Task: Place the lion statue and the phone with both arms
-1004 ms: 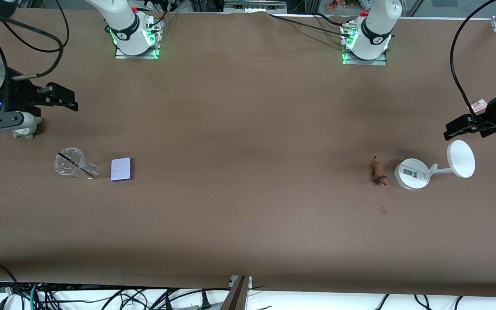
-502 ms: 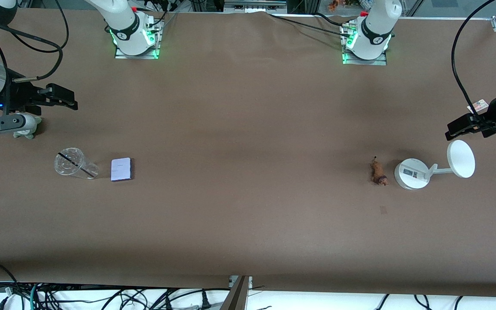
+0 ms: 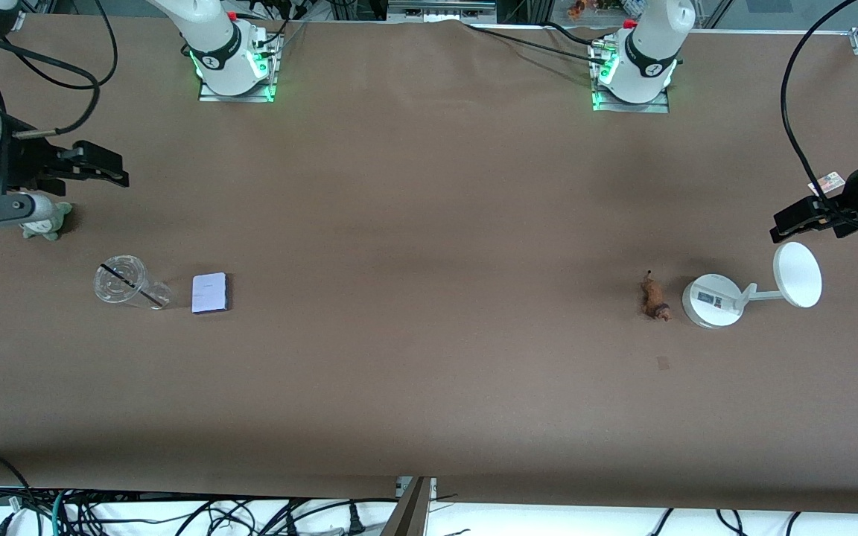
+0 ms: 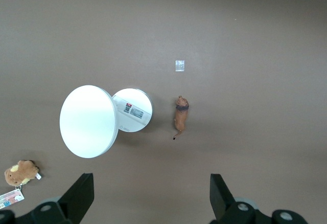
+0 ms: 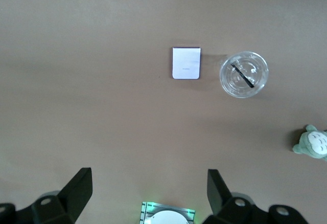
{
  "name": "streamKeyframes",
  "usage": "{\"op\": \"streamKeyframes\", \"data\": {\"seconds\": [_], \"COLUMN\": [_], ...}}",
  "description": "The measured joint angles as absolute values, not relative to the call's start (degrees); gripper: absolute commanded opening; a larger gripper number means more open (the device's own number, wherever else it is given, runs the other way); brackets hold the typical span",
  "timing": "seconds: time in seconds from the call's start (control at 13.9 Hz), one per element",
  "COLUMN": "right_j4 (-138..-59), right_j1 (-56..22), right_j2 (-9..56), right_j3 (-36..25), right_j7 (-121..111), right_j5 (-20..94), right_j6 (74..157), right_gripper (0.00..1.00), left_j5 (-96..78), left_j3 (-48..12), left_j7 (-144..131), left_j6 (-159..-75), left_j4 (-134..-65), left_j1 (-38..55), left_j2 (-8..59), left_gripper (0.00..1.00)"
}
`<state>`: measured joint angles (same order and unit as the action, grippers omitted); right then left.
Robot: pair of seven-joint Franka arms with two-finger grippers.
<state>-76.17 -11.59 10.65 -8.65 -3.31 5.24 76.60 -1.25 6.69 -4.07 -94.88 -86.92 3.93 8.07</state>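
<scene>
L claw hovers at the left arm's end of the bench, fingers spread wide, nothing held (wrist view shows both fingers w/ a big gap). It sits over bare bench next to the disc of the white round-based stand. Lion statue lies on the bench just beside the stand's base, toward bench centre from the claw, nearer the front cam than the spot the claw is over. Long axis runs roughly toward/away from the front cam, head end nearer the cam, thin tail pointing toward the bases. L arm is clearly the closer one for it.

R claw hovers at the right arm's end, also wide open and empty, close to the grey-green plush. Phone lies flat, face up, just beside a clear plastic cup w/ a dark straw, not touching as far as I can tell. Phone is toward centre from the R claw and nearer the front cam. R arm takes it.

Judgement: neither pick started; both claws need to come inward and down. Phone is thin and flat, so edge grip looks fiddly; the cup is close enough to get bumped.

View diffs: L wrist view shows a brown plush toy w/ tag and a small pale square mark on the bench; the plush isn't clear in the front view. R wrist view shows the phone square-on and the right arm's lit base.
</scene>
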Motion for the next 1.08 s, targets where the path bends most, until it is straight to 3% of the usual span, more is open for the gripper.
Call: {"op": "streamKeyframes", "data": {"seconds": [0.65, 1.08], "right_j4": [-91.4, -92.5], "right_j1": [-6.7, -6.2], "right_j2": [-3.6, -3.2], "right_j3": [-8.4, -6.6], "right_j7": [-3.7, -3.8], "right_j5": [2.4, 1.1], "right_j6": [79.6, 80.1], "right_gripper": [1.0, 1.0], "left_j5": [-1.2, -1.2], "left_j3": [6.7, 6.7], "left_j7": [-4.1, -4.1], "left_j6": [-94.9, -94.9], "left_j4": [-86.9, -86.9], "left_j1": [3.9, 3.9], "left_j2": [8.1, 8.1], "left_gripper": [1.0, 1.0]}}
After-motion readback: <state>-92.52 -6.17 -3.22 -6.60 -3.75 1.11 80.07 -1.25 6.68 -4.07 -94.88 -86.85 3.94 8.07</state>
